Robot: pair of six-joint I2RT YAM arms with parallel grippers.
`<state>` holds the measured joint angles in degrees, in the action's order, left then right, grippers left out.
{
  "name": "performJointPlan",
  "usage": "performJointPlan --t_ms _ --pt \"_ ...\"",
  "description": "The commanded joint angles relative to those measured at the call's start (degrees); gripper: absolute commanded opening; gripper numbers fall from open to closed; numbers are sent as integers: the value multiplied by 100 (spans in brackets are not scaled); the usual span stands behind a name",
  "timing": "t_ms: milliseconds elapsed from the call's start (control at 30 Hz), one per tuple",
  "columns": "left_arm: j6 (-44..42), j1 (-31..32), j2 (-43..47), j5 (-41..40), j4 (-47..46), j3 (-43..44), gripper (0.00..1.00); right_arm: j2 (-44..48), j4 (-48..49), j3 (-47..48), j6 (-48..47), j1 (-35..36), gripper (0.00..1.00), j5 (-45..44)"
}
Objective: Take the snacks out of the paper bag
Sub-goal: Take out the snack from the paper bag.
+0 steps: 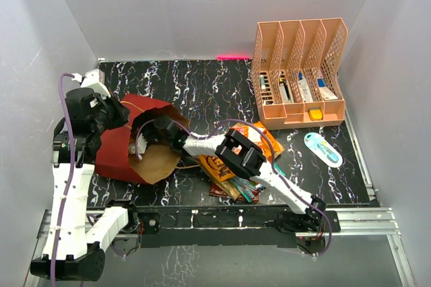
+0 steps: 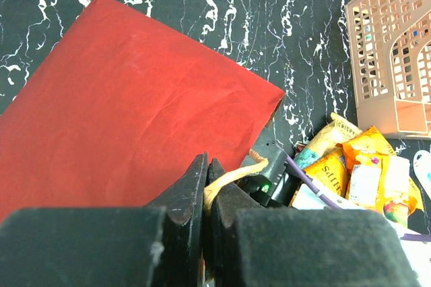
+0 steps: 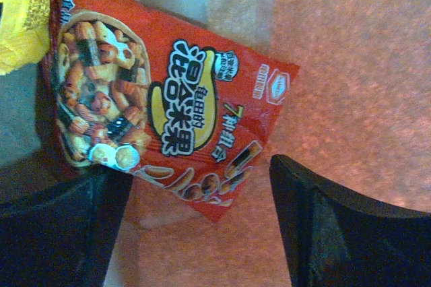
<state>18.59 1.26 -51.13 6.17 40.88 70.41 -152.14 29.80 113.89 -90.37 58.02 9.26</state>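
Observation:
The dark red paper bag (image 1: pixel 121 149) lies on its side at the left, its brown mouth facing right. My left gripper (image 1: pixel 120 116) is shut on the bag's tan twisted handle (image 2: pixel 232 174), above the bag's red side (image 2: pixel 135 112). My right gripper (image 1: pixel 161 131) reaches into the bag's mouth. In the right wrist view it is open (image 3: pixel 199 172), with its jaws on either side of the lower corner of a red snack packet (image 3: pixel 155 105) that lies on the bag's inner wall. A yellow packet (image 3: pixel 20 17) lies beside the red one. Several orange and yellow packets (image 1: pixel 236 166) lie on the table outside the bag, and they also show in the left wrist view (image 2: pixel 363 169).
A peach file organiser (image 1: pixel 300 75) with pens and tubes stands at the back right, and it also shows in the left wrist view (image 2: pixel 397 51). A white-and-blue oval packet (image 1: pixel 322 149) lies to the right of the snack pile. The table is black marble (image 1: pixel 202 85) with grey walls around it.

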Motion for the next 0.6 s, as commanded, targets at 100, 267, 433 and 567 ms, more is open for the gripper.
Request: performJointPlan --t_ms 100,267,433,567 --pt "-74 23 8 -117 69 -1 0 -231 381 579 647 -69 61 350" --pt "-99 17 48 -274 84 -62 0 -167 479 611 993 -80 34 476" --pt "-127 16 87 -482 119 -100 0 -77 504 655 1242 -80 13 431" --pt "-113 15 124 -644 113 -152 0 255 752 261 1531 -55 8 289"
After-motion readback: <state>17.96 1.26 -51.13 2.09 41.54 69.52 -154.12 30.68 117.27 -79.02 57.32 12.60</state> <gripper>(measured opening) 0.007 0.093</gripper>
